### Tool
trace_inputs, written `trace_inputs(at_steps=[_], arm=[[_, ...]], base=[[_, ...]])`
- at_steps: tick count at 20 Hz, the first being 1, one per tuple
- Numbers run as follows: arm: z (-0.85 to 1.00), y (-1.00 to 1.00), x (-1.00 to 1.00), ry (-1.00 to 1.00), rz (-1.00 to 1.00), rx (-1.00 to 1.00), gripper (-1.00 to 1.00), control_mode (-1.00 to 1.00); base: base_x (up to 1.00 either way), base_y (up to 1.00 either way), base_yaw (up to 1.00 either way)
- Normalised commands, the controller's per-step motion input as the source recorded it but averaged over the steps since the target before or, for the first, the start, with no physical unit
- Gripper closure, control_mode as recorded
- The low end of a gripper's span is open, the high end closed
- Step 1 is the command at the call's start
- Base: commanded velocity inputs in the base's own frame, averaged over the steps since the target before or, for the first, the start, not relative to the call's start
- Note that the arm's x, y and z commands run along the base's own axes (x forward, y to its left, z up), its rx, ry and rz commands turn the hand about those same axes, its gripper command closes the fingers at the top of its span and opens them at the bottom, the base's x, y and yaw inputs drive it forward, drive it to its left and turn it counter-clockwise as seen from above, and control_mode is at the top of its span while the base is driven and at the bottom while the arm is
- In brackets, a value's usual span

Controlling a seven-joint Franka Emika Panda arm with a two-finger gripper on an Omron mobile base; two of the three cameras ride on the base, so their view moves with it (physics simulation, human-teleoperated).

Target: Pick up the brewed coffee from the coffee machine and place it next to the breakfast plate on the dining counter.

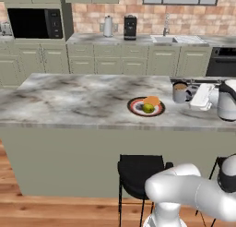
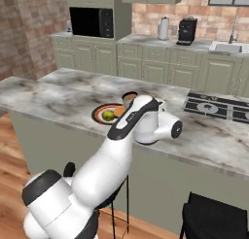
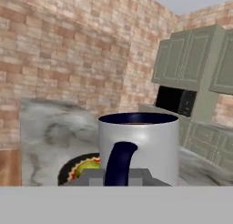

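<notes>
The brewed coffee [image 1: 179,92] is a grey-white mug with a dark blue rim, low over the dining counter [image 1: 69,99], just right of the breakfast plate [image 1: 146,106]. I cannot tell if it touches the stone. In the hand view, my gripper [image 3: 117,178] is shut on the dark blue handle of the mug [image 3: 139,143], and the plate [image 3: 82,169] lies behind and to the left. From the right base view, the mug [image 2: 129,97] peeks out behind my arm, beside the plate [image 2: 108,113]. The black coffee machine [image 1: 130,27] stands on the far counter.
A paper-towel roll [image 1: 108,26] stands left of the coffee machine and a sink [image 1: 164,38] to its right. A microwave [image 1: 34,23] is at the back left. A cooktop [image 2: 216,108] is set into the island's right part. Black stools [image 1: 138,170] stand at its near side.
</notes>
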Motion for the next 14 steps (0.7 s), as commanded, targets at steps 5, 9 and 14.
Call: trace_inputs(at_steps=[5,9,14], arm=[[-0.01,-0.32,0.70,0.00,-0.10,0.10,1.00,-1.00],[-0.26,-0.20,0.58,0.05,-0.06,0.00,1.00,-1.00],[-0.48,0.00,0.46,0.05,0.00,0.00,1.00,-1.00]], base=[[0.00,0.00,0.00],[0.00,0.00,0.00],[0.00,0.00,0.00]])
